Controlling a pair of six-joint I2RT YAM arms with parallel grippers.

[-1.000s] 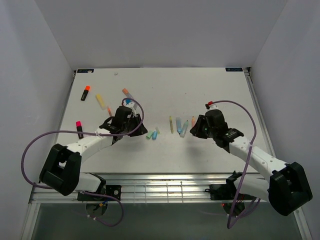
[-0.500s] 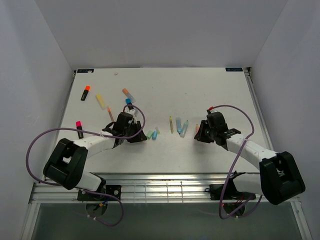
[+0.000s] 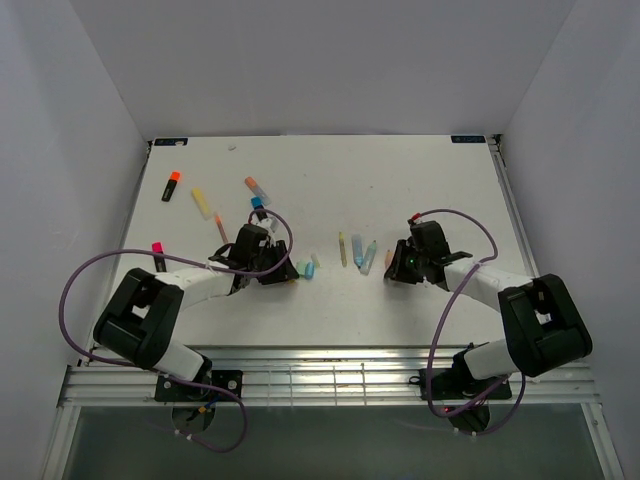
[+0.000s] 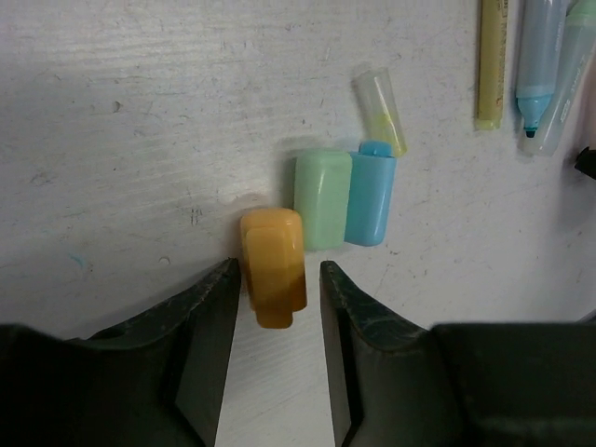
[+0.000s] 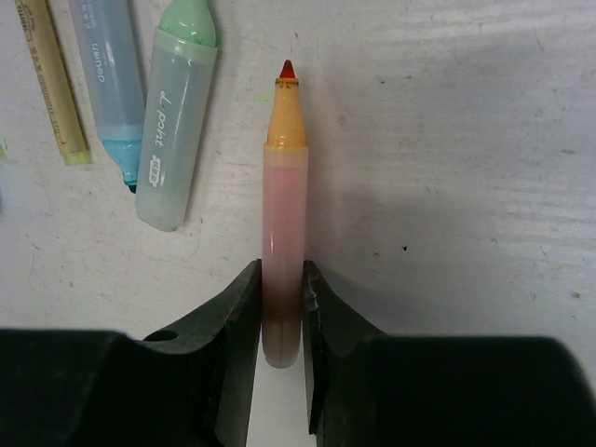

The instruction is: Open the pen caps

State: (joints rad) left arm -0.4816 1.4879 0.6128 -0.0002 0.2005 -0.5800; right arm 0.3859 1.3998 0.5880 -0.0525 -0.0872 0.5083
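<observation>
The left claw (image 4: 277,284) is spread, with one finger on each side of a short orange cap (image 4: 273,265). One finger looks to touch the cap and the other has a little gap, so the claw is not pinching it. Right beside the orange cap lies a green cap (image 4: 322,200), and a blue cap (image 4: 371,196) lies flat against the green one. A small clear cap (image 4: 380,110) with some yellow inside sits at the far end of the blue cap. All four caps are in a small bunch on the white table (image 3: 400,180), a bit left of the middle. The right claw (image 5: 281,279) is pressed together on a pink pen (image 5: 284,186), pinching its body near the back end. This pen has no cap on, and its orange neck and red tip point away from the claw. Near it, toward the middle of the table, lie a pale pen with a green end (image 5: 177,140), a blue pen (image 5: 112,74) with its tip bare, and a thin yellow pen (image 5: 51,84), side by side. Some more pens (image 3: 203,203) lie well apart near the far left of the table.
</observation>
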